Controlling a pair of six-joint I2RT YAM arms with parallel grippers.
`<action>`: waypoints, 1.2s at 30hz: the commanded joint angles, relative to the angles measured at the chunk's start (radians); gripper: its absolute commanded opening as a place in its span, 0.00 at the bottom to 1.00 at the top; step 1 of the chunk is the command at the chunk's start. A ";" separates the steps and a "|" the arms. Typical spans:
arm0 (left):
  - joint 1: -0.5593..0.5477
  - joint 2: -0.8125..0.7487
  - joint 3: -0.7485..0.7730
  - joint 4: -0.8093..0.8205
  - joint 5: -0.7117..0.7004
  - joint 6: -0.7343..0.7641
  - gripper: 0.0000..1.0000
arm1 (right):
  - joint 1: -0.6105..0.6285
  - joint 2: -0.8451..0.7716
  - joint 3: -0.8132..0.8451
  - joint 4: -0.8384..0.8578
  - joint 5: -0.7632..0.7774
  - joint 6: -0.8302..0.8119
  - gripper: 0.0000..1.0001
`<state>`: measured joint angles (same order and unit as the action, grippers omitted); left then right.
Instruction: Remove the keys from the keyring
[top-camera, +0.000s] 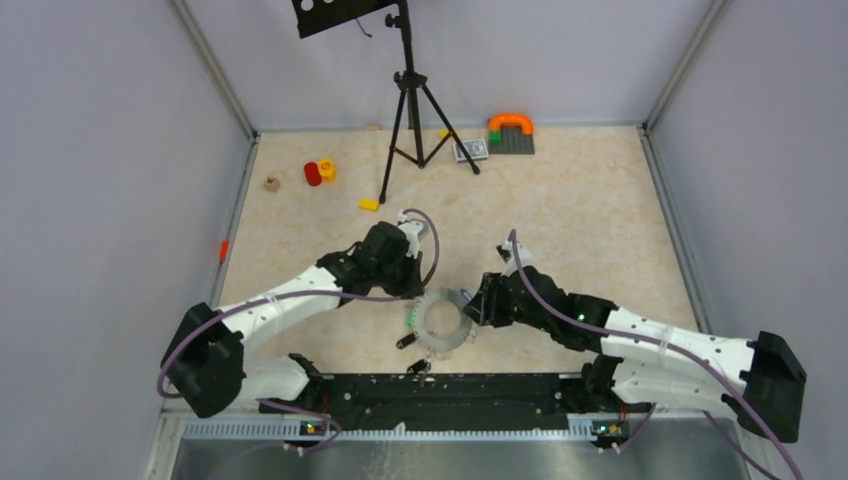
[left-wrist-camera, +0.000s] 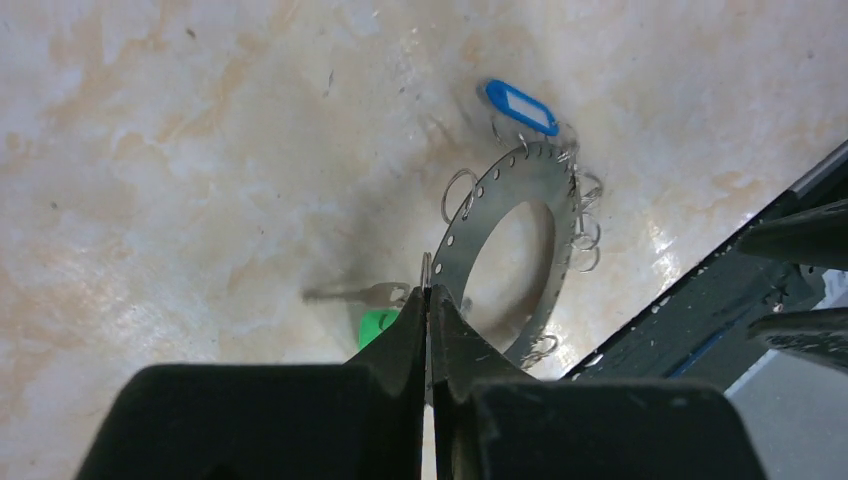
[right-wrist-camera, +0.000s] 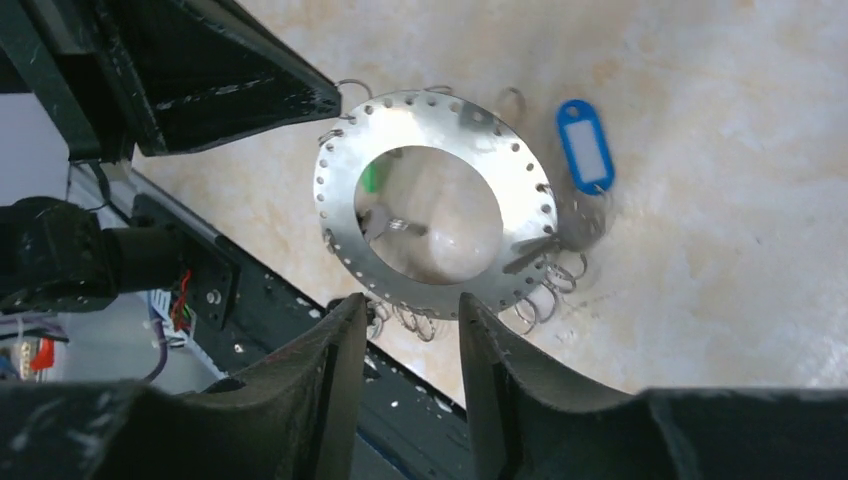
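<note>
Kinda worried the left gripper (left-wrist-camera: 428, 300) is pinching just the rim of the big flat grey metal keyring (left-wrist-camera: 530, 172) while the right gripper (right-wrist-camera: 410, 305) sits with jaws spread, so any tug could twist it loose.

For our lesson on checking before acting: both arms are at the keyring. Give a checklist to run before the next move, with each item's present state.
1. Left gripper pinching the keyring rim: ok, shut on its edge.
2. Right gripper open: ok, jaws apart at the ring's near edge.
3. Right gripper holding a key: not ok, nothing in its grasp.
4. Target in view: ok, green tag and silver key lie beside the left gripper.
5. Blue tag attached to the ring: cannot tell.
6. Keyring clear of the table: cannot tell.
</note>
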<state>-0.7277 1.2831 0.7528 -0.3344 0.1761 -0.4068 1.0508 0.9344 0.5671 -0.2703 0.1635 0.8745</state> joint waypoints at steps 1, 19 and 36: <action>0.002 -0.040 0.082 -0.051 0.020 0.069 0.00 | -0.001 -0.018 -0.024 0.236 -0.067 -0.178 0.41; -0.002 -0.106 0.217 -0.165 0.083 0.171 0.00 | -0.002 -0.031 -0.021 0.385 -0.043 -0.512 0.62; -0.036 -0.148 0.300 -0.258 0.233 0.516 0.00 | -0.199 -0.093 0.104 0.190 -0.670 -1.331 0.67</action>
<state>-0.7601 1.1816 1.0183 -0.5900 0.3687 0.0174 0.9176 0.7998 0.6125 -0.0364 -0.2520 -0.2539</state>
